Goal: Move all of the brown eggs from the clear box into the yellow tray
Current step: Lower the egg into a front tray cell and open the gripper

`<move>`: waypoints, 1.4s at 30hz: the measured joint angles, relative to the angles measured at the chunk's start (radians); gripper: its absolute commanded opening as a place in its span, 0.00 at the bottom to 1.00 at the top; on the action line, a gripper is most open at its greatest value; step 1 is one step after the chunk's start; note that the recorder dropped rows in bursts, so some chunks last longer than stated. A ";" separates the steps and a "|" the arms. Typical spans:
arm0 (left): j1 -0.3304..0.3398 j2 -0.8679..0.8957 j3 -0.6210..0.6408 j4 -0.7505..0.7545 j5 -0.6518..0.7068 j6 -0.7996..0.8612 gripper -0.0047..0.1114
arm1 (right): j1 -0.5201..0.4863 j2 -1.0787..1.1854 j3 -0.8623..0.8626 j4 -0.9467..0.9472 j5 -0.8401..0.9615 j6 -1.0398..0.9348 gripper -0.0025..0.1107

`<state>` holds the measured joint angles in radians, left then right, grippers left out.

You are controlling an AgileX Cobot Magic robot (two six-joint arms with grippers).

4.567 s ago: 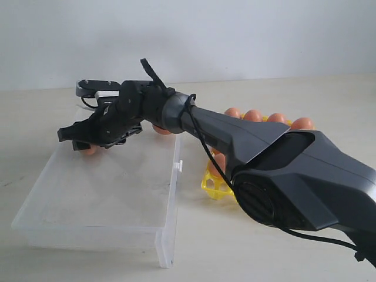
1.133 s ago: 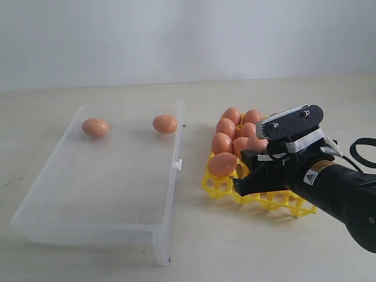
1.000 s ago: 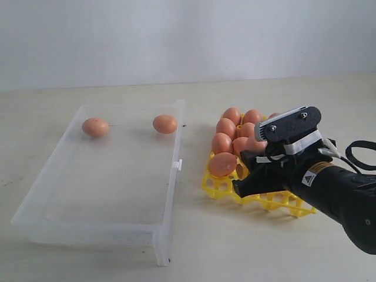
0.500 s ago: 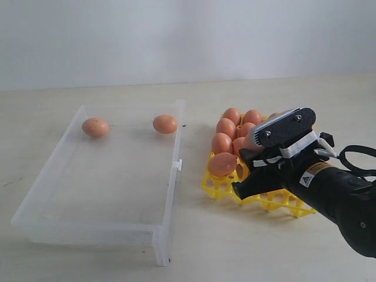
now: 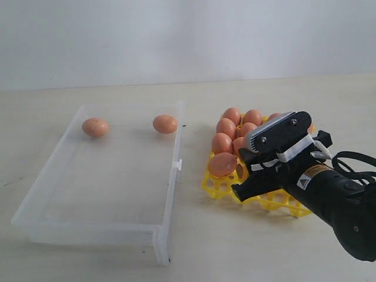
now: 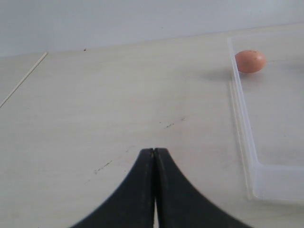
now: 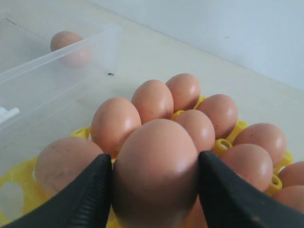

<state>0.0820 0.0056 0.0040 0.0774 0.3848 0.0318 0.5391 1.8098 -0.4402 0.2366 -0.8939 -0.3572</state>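
Note:
My right gripper (image 7: 154, 164) is shut on a brown egg (image 7: 156, 171), held low over the front part of the yellow tray (image 5: 218, 187). Several brown eggs (image 5: 222, 143) sit in the tray's cups. The gripper body (image 5: 276, 154) hides the held egg in the exterior view. Two brown eggs remain in the clear box (image 5: 59, 182), one at its far left corner (image 5: 95, 127) and one at its far right corner (image 5: 165, 123). My left gripper (image 6: 154, 151) is shut on nothing, over bare table beside the box, with the far-left egg (image 6: 250, 61) ahead of it.
The box's latch tab (image 5: 178, 165) juts toward the tray. A pale wall runs behind the table. The right arm's cable (image 5: 356, 161) loops beside the tray's right side.
The right gripper has moved up and across from the box to over the tray's front cups. The eggs in the box have not moved.

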 measured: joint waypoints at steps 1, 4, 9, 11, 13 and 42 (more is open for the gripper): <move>0.000 0.000 0.000 0.000 0.000 0.000 0.04 | 0.000 0.008 0.000 0.000 0.000 0.000 0.02; 0.000 0.000 0.000 0.000 0.000 0.000 0.04 | 0.000 0.034 0.000 0.000 0.002 0.000 0.02; 0.000 0.000 0.000 0.000 0.000 0.000 0.04 | 0.000 0.055 -0.002 -0.002 0.002 0.000 0.02; 0.000 0.000 0.000 0.000 0.000 0.000 0.04 | 0.000 0.065 -0.011 -0.004 0.002 0.000 0.02; 0.000 0.000 0.000 0.000 0.000 0.000 0.04 | 0.000 0.078 -0.027 -0.004 0.002 0.000 0.02; 0.000 0.000 0.000 0.000 0.000 0.002 0.04 | 0.000 0.125 -0.074 -0.038 0.045 0.009 0.55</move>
<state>0.0820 0.0056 0.0040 0.0774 0.3848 0.0336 0.5391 1.9353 -0.5138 0.1985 -0.8488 -0.3478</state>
